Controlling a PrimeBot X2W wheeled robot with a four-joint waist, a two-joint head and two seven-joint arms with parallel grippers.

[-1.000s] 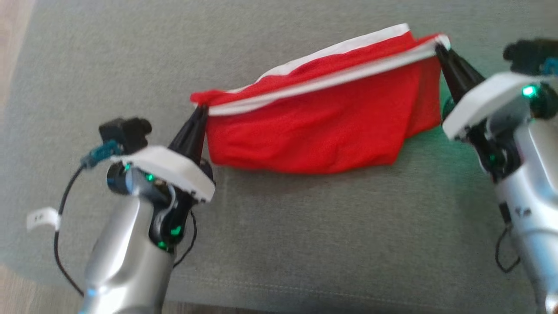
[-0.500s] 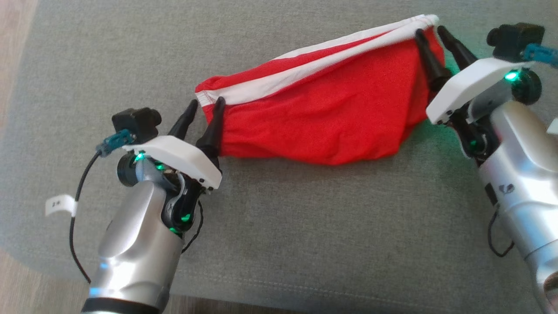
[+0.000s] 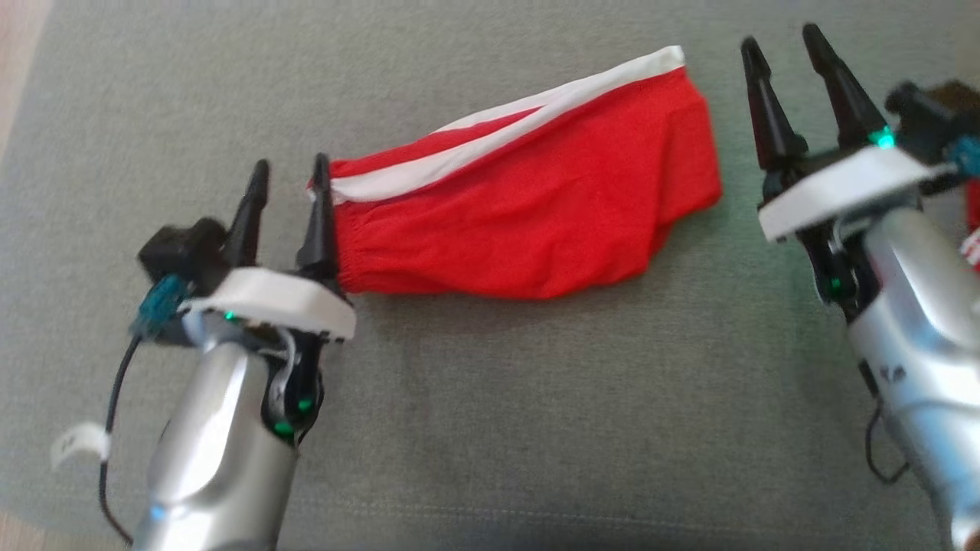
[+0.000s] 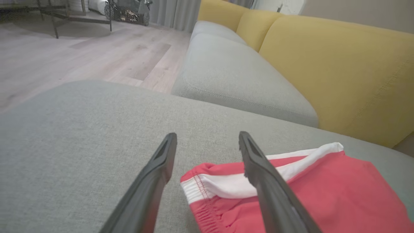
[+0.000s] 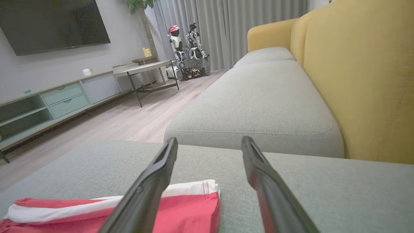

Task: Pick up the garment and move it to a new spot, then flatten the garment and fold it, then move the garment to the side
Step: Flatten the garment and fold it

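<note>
Nearest you, the silver left forearm (image 3: 222,444) rises from the bottom edge, a black cable (image 3: 111,428) with a white tag looping beside it. Its left claw (image 3: 290,162) stands wide open and grips nothing. The inner finger sits right at the left end of the red garment (image 3: 528,222). In the left wrist view the cloth's white-striped corner lies partly in the gap between the fingers. You cannot tell whether the finger touches the cloth.

On your other side, the right claw (image 3: 781,36) is spread just as wide and also empty. It is just beside the garment's right end, with bare upholstery between them.

The garment lies slack on the grey seat cushion (image 3: 536,428), stretched lengthwise between the two claws. Its white stripe runs along the far edge, and the left end is gathered like a waistband.

Beyond it is a second grey cushion (image 5: 258,106), against the sofa's yellow backrest (image 5: 365,74). Farther off are a pale wood floor (image 5: 129,119), a low cabinet (image 5: 48,100), a wall-mounted screen (image 5: 48,22) and grey curtains (image 5: 245,26).
</note>
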